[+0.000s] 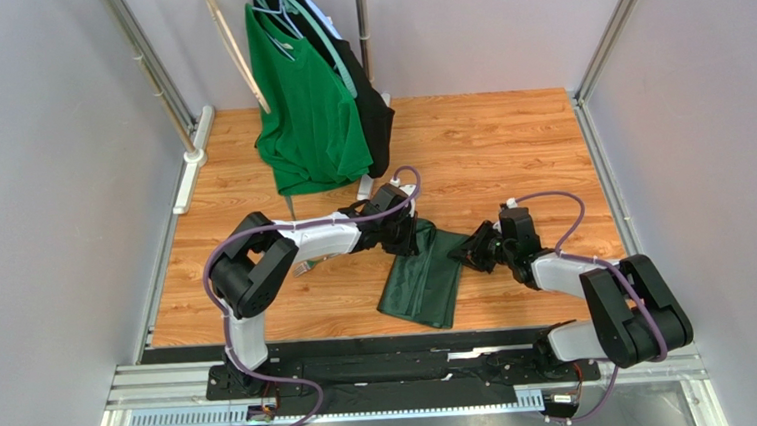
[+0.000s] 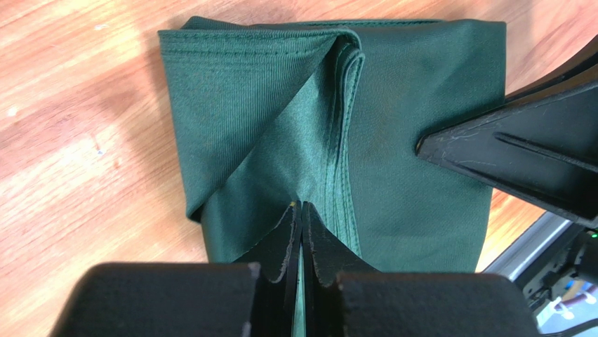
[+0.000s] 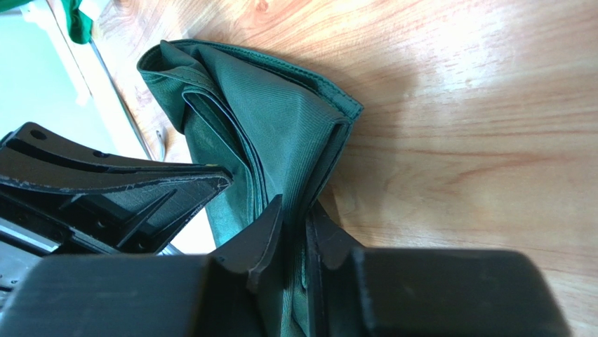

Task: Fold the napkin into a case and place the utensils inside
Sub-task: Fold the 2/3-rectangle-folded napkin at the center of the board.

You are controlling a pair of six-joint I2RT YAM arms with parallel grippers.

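- The folded napkin [image 1: 426,288] lies on the bench [image 1: 508,144], between both arms.
- The left pincer [image 2: 302,210] is shut empty just over the napkin.
- The right pincer [image 3: 295,212] is nearly closed, gripping the napkin's bunched layers.

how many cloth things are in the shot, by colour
dark green napkin: 1
bright green t-shirt: 1
black garment: 1
total: 3
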